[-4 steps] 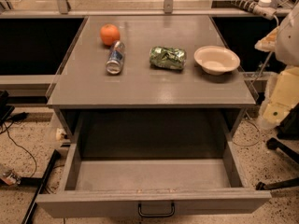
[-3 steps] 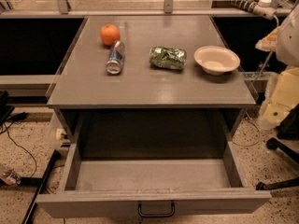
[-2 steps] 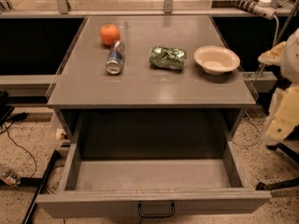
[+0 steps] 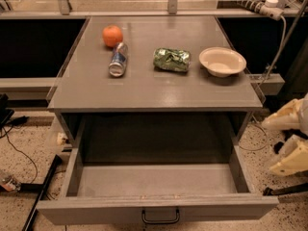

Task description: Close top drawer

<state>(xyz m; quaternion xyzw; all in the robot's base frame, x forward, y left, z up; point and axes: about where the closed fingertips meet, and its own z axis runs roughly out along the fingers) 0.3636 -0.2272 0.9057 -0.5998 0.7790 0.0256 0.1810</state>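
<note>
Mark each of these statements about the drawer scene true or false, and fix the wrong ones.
1. The top drawer stands pulled out. True.
2. The tool grips the drawer's handle. False: the tool is off to the right of the drawer, apart from the handle.
3. The orange lies in the bowl. False: it sits on the tabletop at the back left, next to the can; the bowl is at the right.
4. The can lies on its side. True.
5. The green bag lies between the can and the bowl. True.
</note>
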